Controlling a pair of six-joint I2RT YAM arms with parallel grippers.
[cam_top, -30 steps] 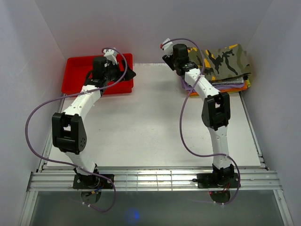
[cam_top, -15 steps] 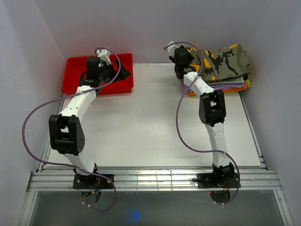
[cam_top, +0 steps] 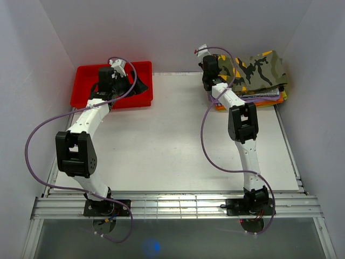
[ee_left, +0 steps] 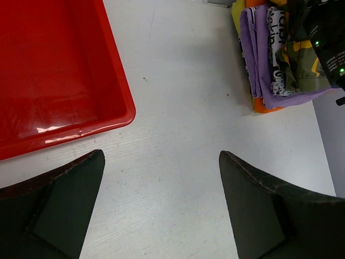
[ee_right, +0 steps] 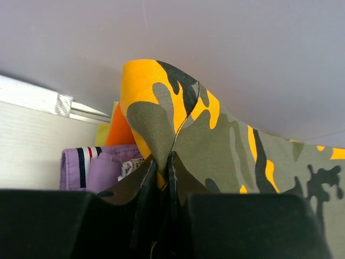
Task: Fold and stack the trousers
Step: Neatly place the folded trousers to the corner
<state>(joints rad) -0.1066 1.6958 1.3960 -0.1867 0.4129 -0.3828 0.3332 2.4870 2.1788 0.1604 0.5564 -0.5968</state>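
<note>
The camouflage trousers (cam_top: 259, 69) lie folded on top of a stack of garments at the back right, also seen in the left wrist view (ee_left: 302, 59). My right gripper (cam_top: 214, 75) is at the stack's left edge. In the right wrist view it (ee_right: 164, 162) is shut on a raised fold of the trousers (ee_right: 215, 140), with cloth pinched between both fingers. My left gripper (cam_top: 141, 86) hangs open above the table beside the red tray. Its fingers (ee_left: 160, 156) are spread wide, with only bare table between them.
A red tray (cam_top: 86, 81) stands at the back left, its corner close to my left gripper (ee_left: 48, 65). Under the trousers lie a white printed garment (ee_left: 276, 48), a purple one (ee_left: 259, 59) and an orange one (ee_left: 267, 108). Walls enclose the table at the back and on both sides.
The right gripper has turned in toward the stack's left edge and closed on the trousers' fold. The left gripper has shifted slightly left and stays open.
</note>
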